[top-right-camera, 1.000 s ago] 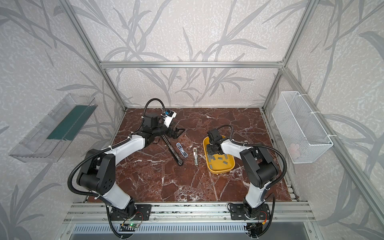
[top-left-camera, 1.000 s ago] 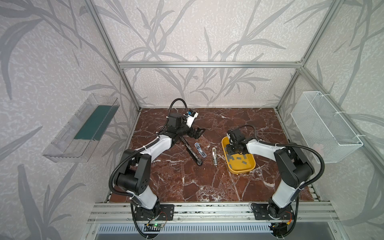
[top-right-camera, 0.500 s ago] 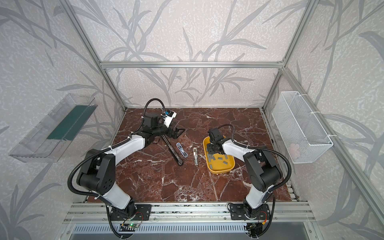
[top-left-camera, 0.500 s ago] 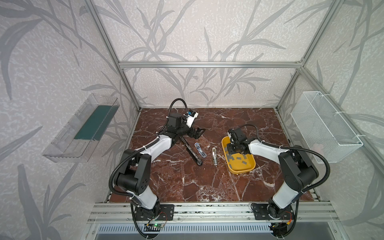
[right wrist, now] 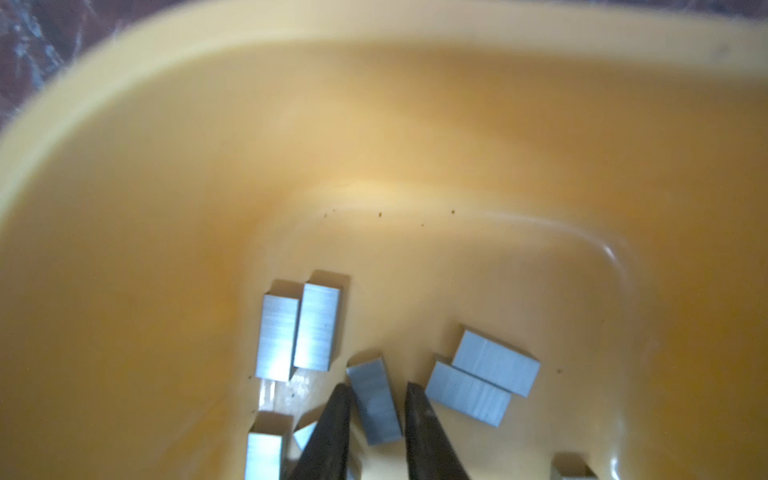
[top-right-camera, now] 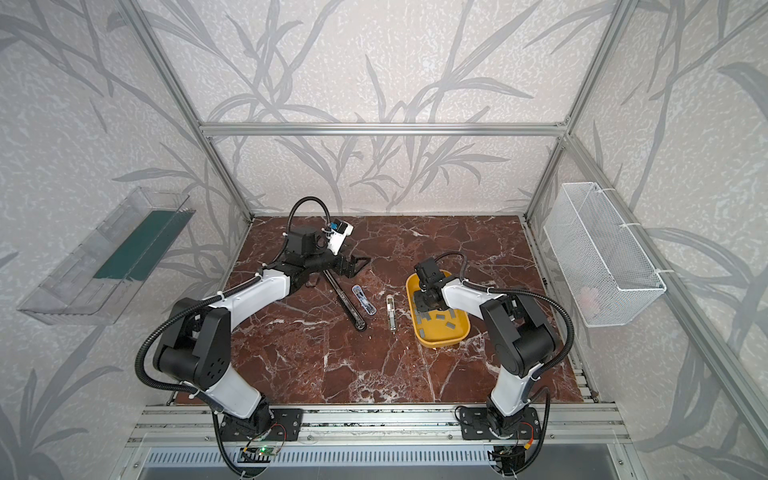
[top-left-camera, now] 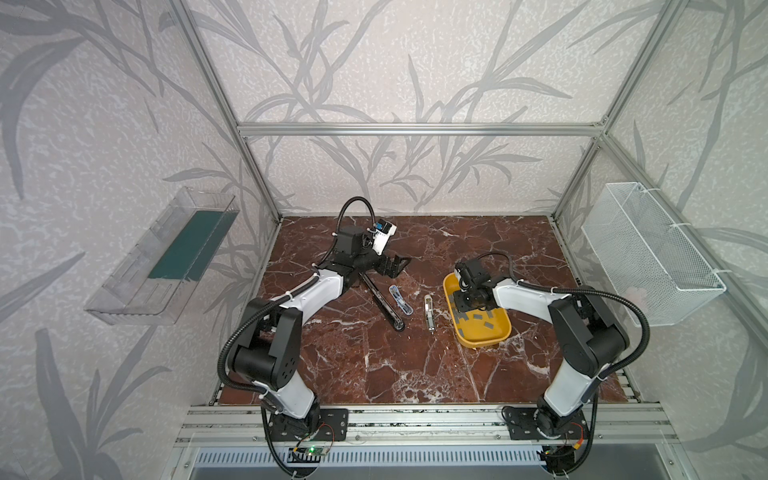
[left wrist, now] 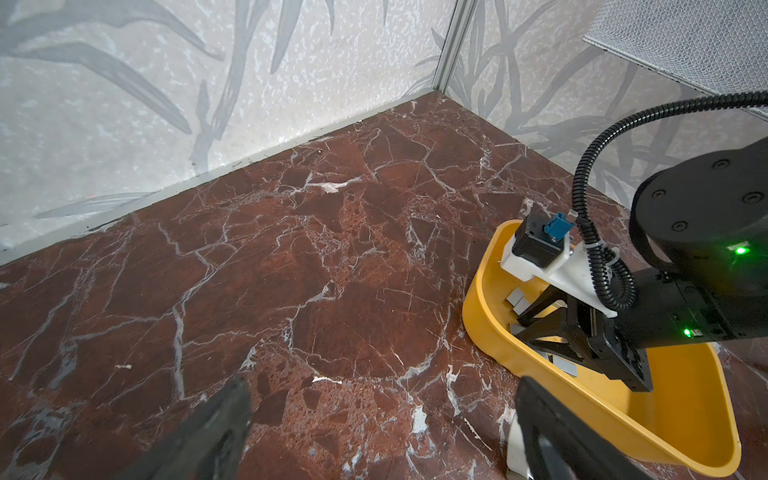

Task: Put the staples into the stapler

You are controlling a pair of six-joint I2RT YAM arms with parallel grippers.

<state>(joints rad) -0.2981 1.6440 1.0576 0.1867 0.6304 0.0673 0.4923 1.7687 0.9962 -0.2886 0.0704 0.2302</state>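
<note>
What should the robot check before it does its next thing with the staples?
1. Right hand around one grey metal staple strip in the yellow plastic tray: ok, a finger either side.
2. Strip firmly gripped: cannot tell.
3. Left hand free: ok, open and empty.
4. Long black stapler lying on the red marble table between the arms: ok.
5. Stapler's channel open for loading: cannot tell.
</note>
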